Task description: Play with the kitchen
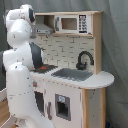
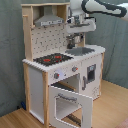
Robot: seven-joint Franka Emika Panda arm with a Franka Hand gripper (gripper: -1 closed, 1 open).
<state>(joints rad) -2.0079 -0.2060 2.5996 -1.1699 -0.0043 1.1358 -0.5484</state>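
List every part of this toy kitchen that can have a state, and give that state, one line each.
oven door: swung open, standing outward in the second exterior view
sink: nothing in it that I can make out
stove: red rings, nothing on top
faucet: upright over the sink
gripper: above the sink, below the upper shelf

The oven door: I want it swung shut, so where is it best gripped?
Judging by its pose, grip the oven door at its free right edge, coming from the front: it stands open below the stove, swung outward.
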